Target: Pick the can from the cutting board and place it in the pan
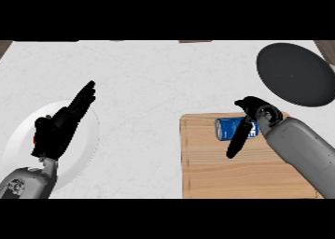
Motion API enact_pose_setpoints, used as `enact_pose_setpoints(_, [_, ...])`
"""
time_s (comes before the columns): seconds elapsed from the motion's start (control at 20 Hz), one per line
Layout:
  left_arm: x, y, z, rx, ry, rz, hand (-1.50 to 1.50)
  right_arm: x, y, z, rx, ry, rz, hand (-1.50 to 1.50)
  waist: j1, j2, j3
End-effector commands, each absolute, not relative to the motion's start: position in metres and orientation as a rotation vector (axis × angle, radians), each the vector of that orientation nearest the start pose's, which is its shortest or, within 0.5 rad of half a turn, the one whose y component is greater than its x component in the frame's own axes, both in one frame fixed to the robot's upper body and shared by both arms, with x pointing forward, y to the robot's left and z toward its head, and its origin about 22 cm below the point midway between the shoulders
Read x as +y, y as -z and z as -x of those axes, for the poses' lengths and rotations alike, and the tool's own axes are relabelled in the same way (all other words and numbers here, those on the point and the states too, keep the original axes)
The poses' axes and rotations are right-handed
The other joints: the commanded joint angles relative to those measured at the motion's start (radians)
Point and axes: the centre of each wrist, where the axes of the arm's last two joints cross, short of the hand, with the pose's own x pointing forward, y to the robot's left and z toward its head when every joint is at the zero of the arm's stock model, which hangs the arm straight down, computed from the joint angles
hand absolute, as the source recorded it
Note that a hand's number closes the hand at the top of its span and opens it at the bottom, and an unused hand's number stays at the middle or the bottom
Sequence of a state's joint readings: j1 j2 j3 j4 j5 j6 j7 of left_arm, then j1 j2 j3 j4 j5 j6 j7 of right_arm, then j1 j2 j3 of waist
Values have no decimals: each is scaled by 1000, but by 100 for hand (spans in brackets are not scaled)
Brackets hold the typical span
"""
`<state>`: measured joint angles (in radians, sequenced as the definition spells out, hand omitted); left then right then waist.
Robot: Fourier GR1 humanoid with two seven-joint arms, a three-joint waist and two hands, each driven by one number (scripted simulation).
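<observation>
The right hand (252, 115) hides the right end of the can (230, 127), its label too small to read, the left hand (56, 133) covers part of the plate (19, 137), and the right forearm (307, 154) hides a corner of the cutting board (218, 172).

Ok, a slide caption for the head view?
Right robot hand at the blue can on the cutting board, pan beyond; left robot hand open over a white plate.

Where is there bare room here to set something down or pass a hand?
Bare counter runs between the plate and the board, and across the far side left of the pan. The board's near half is free. Crowded: the board's far edge, right hand at the can; left hand over the plate.
</observation>
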<state>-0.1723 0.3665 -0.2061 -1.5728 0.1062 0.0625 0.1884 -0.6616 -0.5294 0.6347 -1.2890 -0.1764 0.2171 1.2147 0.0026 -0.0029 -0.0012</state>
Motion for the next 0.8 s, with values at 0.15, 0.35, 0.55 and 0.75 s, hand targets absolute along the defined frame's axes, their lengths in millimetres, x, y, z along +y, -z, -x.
enact_pose_setpoints(0.15, [254,-40,-278,-1488,340,-80,0,-162,-69,-339,-236,-944,522,-150,0,4,0])
enact_pose_setpoints(0.35, [263,-49,-263,-1506,345,-72,0,-168,-75,-340,-269,-1025,486,150,6,1,0])
enact_pose_setpoints(0.55, [244,-46,-265,-1501,354,-96,0,-154,-53,-331,-265,-1045,476,150,5,2,1])
enact_pose_setpoints(0.75, [260,-50,-284,-1505,336,-95,0,-156,-57,-325,-291,-1039,472,150,-8,2,0])
